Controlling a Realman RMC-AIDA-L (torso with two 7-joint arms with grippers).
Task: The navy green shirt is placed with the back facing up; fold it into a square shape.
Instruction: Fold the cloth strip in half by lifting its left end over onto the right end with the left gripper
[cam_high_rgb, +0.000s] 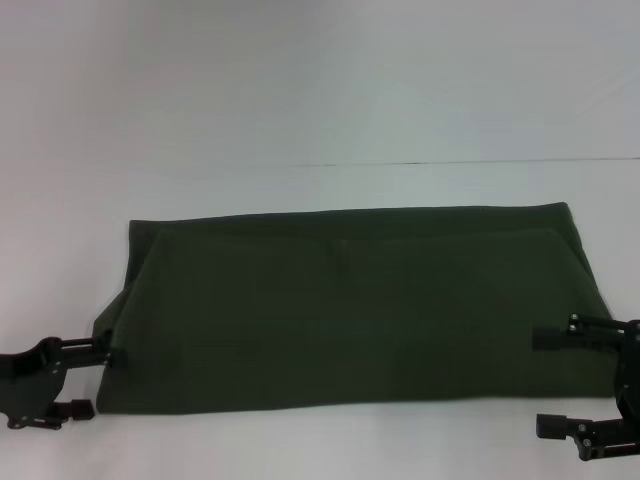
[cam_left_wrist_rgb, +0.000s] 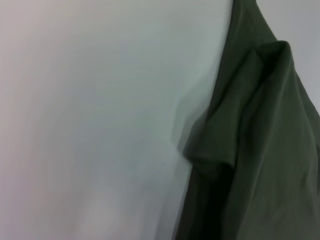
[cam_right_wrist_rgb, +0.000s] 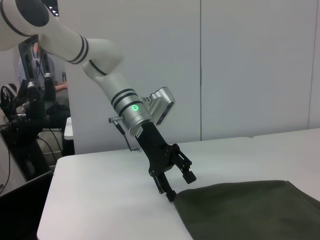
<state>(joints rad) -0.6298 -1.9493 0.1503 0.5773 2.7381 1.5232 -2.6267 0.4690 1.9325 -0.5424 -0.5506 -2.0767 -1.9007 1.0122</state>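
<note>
The navy green shirt (cam_high_rgb: 350, 305) lies across the white worktop (cam_high_rgb: 300, 100) as a wide band, sleeves apparently tucked in; I judge folding it crosswise into a square remains. The left tool (cam_high_rgb: 85, 380) and right tool (cam_high_rgb: 560, 385) flank its ends, fingers apart, gripping nothing. Only the left wrist view shows a loose fabric flap.

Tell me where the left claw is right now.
In the head view the left claw sits low on the robot's left, open at the left edge of the navy green shirt, opposite the right claw.
</note>
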